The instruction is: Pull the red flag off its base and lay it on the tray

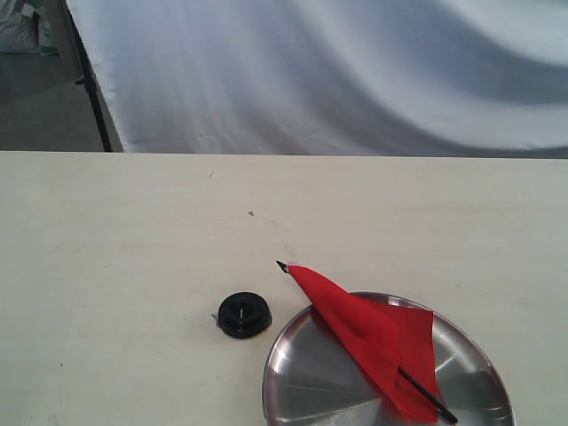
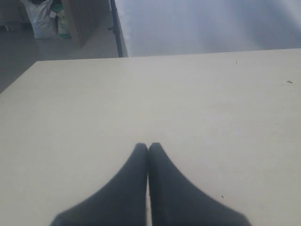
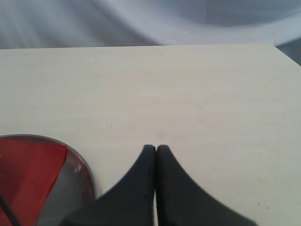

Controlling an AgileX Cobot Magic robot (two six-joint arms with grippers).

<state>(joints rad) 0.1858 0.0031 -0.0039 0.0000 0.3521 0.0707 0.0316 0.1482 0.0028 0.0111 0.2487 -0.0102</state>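
The red flag (image 1: 377, 337) lies across the shiny steel tray (image 1: 306, 377) at the front right of the table, its black stick running from a pointed tip beyond the tray's rim to the tray's near side. The small round black base (image 1: 243, 314) sits on the table just left of the tray, its centre hole without a stick. In the right wrist view the flag (image 3: 28, 174) and the tray (image 3: 77, 181) show beside my right gripper (image 3: 155, 149), which is shut on nothing. My left gripper (image 2: 147, 147) is shut over bare table. Neither gripper appears in the exterior view.
The pale wooden table (image 1: 133, 240) stretches back to a white cloth backdrop (image 1: 337, 71). A black stand leg (image 1: 89, 80) rises behind the table's far left edge. Bags (image 2: 44, 19) lie on the floor beyond.
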